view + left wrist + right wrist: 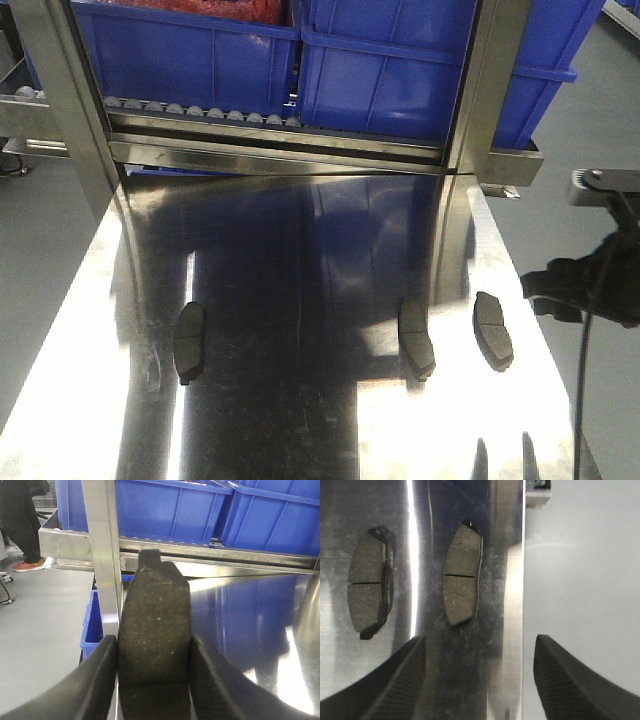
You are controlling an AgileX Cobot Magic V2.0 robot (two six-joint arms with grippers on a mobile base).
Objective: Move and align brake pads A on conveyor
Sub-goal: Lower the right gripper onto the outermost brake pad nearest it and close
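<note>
While the left pincer (152, 646) clamps a brake pad (155, 605) pointing lengthwise ahead, the right pincer (480, 641) gapes.

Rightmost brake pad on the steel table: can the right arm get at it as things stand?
Probably yes. The right gripper is open and empty, and the rightmost brake pad lies bare just ahead of its fingers. The steel table edge and another brake pad lie close beside it.
</note>
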